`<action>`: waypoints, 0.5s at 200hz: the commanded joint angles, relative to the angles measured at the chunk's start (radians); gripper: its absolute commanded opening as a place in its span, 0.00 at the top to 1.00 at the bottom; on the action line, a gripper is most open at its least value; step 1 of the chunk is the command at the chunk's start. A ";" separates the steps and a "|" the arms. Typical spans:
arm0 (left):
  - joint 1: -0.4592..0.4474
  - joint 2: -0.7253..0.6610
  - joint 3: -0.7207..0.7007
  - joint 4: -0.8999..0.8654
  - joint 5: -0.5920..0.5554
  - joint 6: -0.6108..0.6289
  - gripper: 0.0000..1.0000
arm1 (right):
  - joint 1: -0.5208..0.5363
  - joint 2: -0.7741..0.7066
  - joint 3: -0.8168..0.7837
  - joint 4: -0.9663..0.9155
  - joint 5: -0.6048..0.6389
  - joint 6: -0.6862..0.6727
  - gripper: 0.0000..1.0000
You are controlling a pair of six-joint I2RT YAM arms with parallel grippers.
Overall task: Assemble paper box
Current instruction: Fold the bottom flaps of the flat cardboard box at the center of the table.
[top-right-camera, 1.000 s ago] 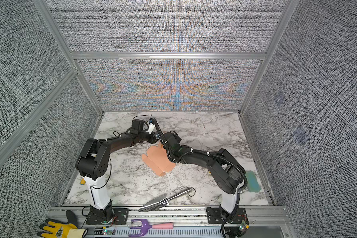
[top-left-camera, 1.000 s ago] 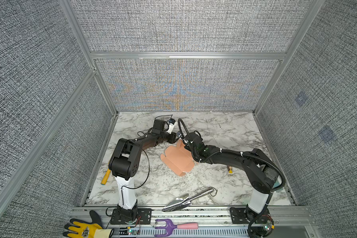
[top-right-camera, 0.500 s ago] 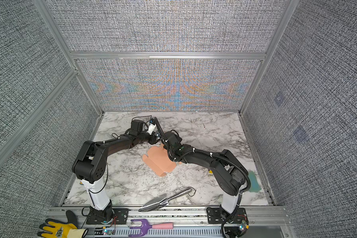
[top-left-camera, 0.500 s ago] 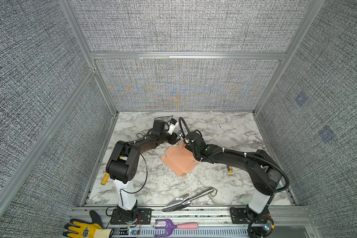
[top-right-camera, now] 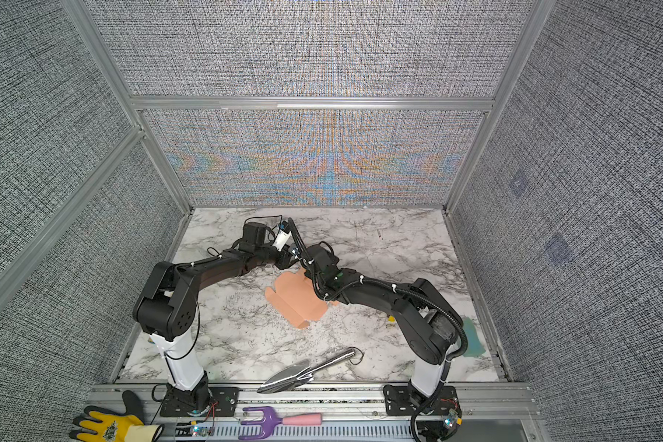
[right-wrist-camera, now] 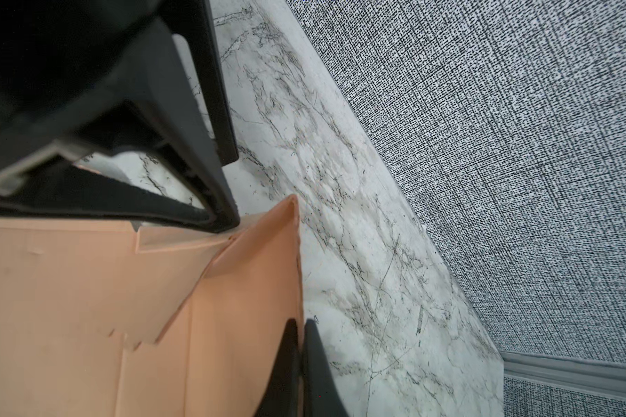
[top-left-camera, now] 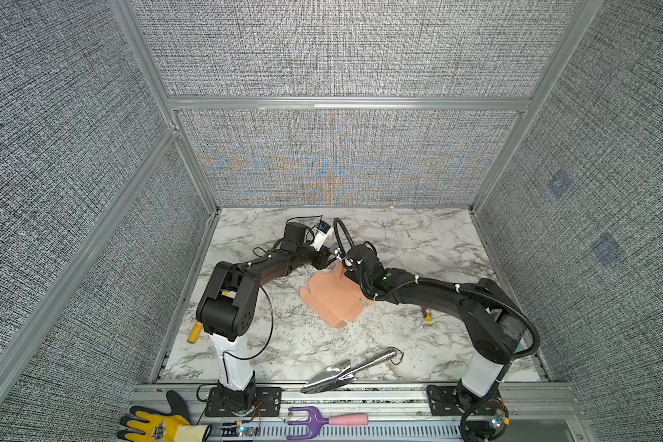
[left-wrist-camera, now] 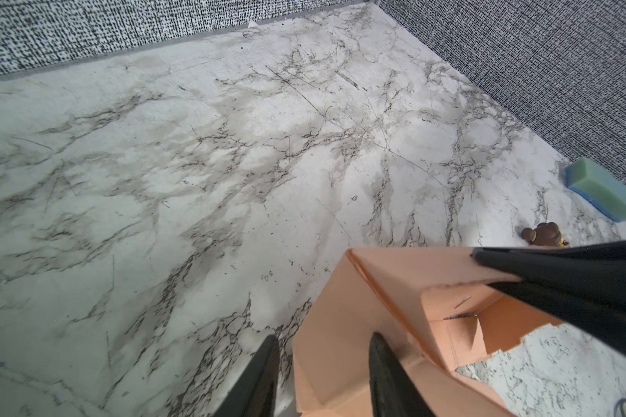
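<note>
1. Centrally, the right gripper (right-wrist-camera: 300, 325) is clenched on the thin edge of a raised flap of the paper box (right-wrist-camera: 69, 289). Its two fingers (right-wrist-camera: 318, 364) meet across the cardboard.
2. Left gripper (left-wrist-camera: 322, 337): jaws parted, straddling a folded corner of the same box. One finger (left-wrist-camera: 387, 375) lies against the cardboard. The other (left-wrist-camera: 264, 375) stands clear of it, over the table. Whether this gripper presses on the fold cannot be told.
3. Paper box, in both top views (top-left-camera: 332, 296) (top-right-camera: 297, 302): salmon-pink and partly folded, resting near the middle of the marble table (top-left-camera: 399, 248). Its far end is lifted between the two grippers. Its near end lies flat, with the tabs spread toward the front.
4. Arms: both reach in from the front rail and meet at the far end of the box.
5. Surroundings: a metal trowel (top-left-camera: 347, 371) lies near the front edge of the table, well apart from the box. A green sponge (left-wrist-camera: 604, 191) sits by the right wall. A yellow glove (top-left-camera: 157, 426) and a purple hand fork (top-left-camera: 314, 421) lie on the front rail, off the table.
</note>
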 commanded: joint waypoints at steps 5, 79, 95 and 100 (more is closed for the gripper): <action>0.012 -0.003 -0.006 -0.021 0.004 0.017 0.56 | 0.003 -0.012 -0.012 0.011 0.001 -0.012 0.97; 0.020 -0.013 -0.021 -0.024 0.022 0.046 0.56 | 0.009 -0.053 -0.044 -0.007 -0.033 -0.017 0.97; 0.022 -0.028 -0.033 -0.020 0.040 0.066 0.56 | 0.009 -0.065 -0.049 -0.022 -0.050 -0.015 0.97; 0.023 -0.032 -0.038 -0.017 0.042 0.070 0.55 | 0.009 -0.068 -0.046 -0.033 -0.057 -0.015 0.97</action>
